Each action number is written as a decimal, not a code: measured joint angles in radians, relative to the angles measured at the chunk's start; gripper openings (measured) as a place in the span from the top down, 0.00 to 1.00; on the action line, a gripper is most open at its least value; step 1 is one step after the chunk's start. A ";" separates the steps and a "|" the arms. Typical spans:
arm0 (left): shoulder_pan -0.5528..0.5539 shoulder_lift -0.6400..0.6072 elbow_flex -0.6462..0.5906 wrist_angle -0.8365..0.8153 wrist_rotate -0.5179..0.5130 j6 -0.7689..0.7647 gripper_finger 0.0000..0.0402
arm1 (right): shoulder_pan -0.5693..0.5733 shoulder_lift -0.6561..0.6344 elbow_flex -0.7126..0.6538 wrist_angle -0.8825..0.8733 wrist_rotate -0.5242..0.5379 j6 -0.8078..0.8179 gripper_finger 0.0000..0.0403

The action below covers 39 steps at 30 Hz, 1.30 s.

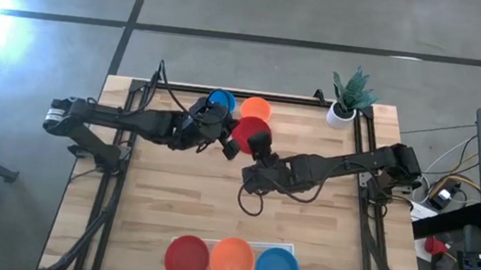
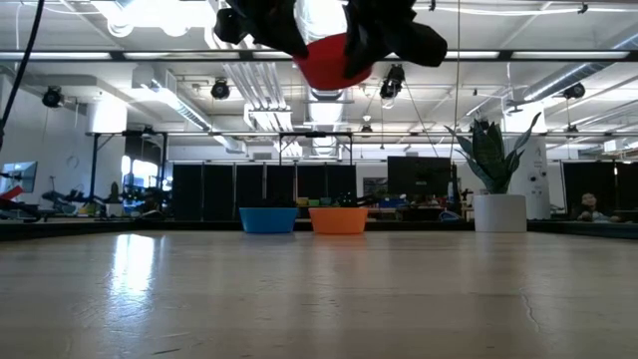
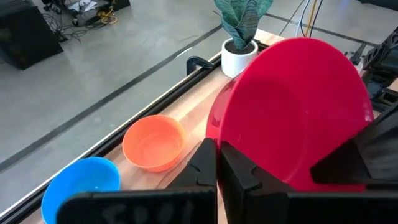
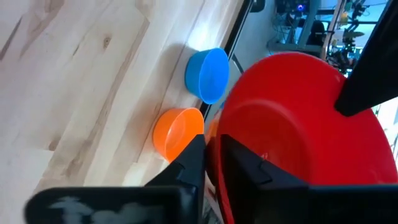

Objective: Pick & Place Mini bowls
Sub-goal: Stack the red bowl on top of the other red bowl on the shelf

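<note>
A red mini bowl [image 1: 247,133] hangs in the air over the table's far half, high above the board in the low view [image 2: 334,60], tipped on edge. My left gripper [image 1: 229,143] reaches it from the left and my right gripper [image 1: 257,152] from the right, the left shut on it and the right opening. A blue mini bowl [image 1: 220,101] and an orange mini bowl [image 1: 256,110] stand upright on their bases by the table's far edge. Three more bowls, red [image 1: 187,258], orange [image 1: 231,259] and blue [image 1: 277,269], sit in the white tray [image 1: 291,249] at the near edge. My left gripper [image 3: 217,165] pinches the red bowl's rim [image 3: 219,134], one finger inside the wall and one outside, coming level from the table's left. The bowl is lifted clear and stands tipped on edge. My right gripper [image 4: 212,163] is opening at the rim [image 4: 216,134] at another place, one finger inside and one outside, coming from the table's right. Its finger [image 3: 348,163] shows on the bowl's far side in the left wrist view.
A white pot with a green plant [image 1: 341,112] stands at the far right corner. Black rails [image 1: 369,159] run along the table's sides and far edge. Bare wood [image 1: 214,205] lies between the arms and the tray.
</note>
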 joint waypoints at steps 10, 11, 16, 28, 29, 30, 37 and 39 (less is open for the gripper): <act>0.019 -0.003 0.051 -0.121 0.014 0.014 1.00 | 0.034 -0.010 0.000 -0.005 0.008 -0.006 0.78; 0.021 -0.004 0.061 -0.135 0.013 0.014 1.00 | 0.040 -0.015 0.000 -0.004 0.009 -0.001 0.78; 0.034 -0.016 0.103 -0.208 0.009 0.032 1.00 | 0.071 -0.052 0.000 -0.005 0.008 0.068 0.79; 0.041 -0.080 0.282 -0.624 0.212 0.121 1.00 | 0.133 -0.217 0.000 -0.015 -0.064 0.306 0.83; 0.040 -0.086 0.291 -0.651 0.242 0.123 1.00 | 0.133 -0.234 0.000 -0.015 -0.096 0.324 0.83; 0.040 -0.091 0.297 -0.675 0.280 0.134 1.00 | 0.133 -0.249 0.000 -0.015 -0.132 0.347 0.83; 0.028 -0.139 0.301 -0.742 0.707 0.288 1.00 | 0.133 -0.333 0.000 -0.015 -0.233 0.479 0.83; 0.011 -0.141 0.301 -0.742 0.794 0.307 1.00 | 0.133 -0.349 0.000 -0.014 -0.233 0.502 0.83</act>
